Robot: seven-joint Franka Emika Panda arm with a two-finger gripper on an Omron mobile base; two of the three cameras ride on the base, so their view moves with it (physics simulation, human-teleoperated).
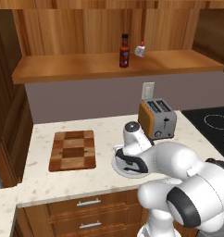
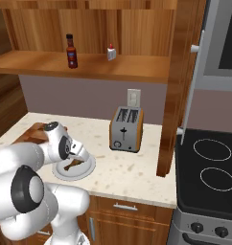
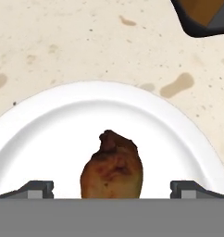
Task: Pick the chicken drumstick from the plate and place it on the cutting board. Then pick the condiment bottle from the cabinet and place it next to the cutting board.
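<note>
The brown chicken drumstick (image 3: pixel 112 166) lies on the white plate (image 3: pixel 49 125), and my gripper (image 3: pixel 112 189) hangs open right over it, one fingertip on each side of the meaty end. From the right base view the drumstick (image 2: pixel 71 166) shows on the plate (image 2: pixel 87 170) just under my hand. In the left base view my hand covers most of the plate (image 1: pixel 117 167). The checkered cutting board (image 1: pixel 73 149) lies on the counter left of the plate. The condiment bottle (image 1: pixel 124 51) stands upright on the wooden cabinet shelf (image 1: pixel 77 65); it shows as well in the right base view (image 2: pixel 71 51).
A toaster (image 1: pixel 157 118) stands on the counter behind the plate, right of it. A small white object with a red tip (image 1: pixel 140 50) sits on the shelf right of the bottle. A black cooktop (image 2: pixel 209 167) lies to the right, past a wooden upright panel (image 2: pixel 171 119).
</note>
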